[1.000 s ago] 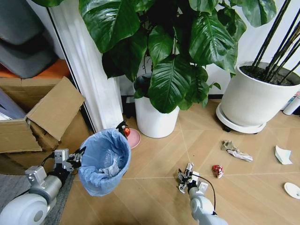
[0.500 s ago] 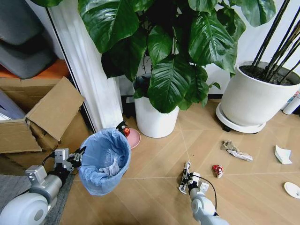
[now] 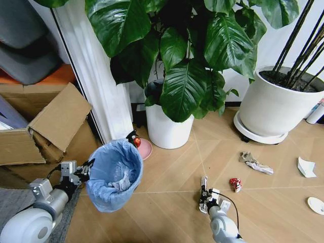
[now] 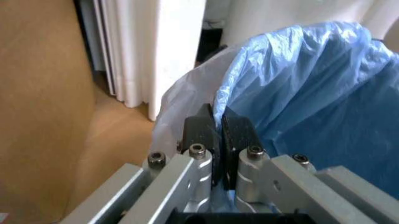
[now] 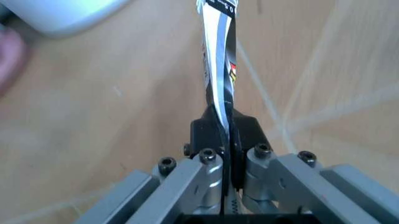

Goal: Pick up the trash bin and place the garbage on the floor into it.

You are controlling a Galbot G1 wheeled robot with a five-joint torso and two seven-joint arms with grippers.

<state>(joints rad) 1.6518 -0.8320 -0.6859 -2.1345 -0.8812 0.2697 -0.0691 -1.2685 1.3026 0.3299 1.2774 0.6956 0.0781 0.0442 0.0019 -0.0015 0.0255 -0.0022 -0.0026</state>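
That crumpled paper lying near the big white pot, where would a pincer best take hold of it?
Probably from straight above, closing across the narrow middle of the crumpled paper. It lies long and low on the floor, with open tiles on both long sides and raised creases to pinch. Both pincers look occupied now.
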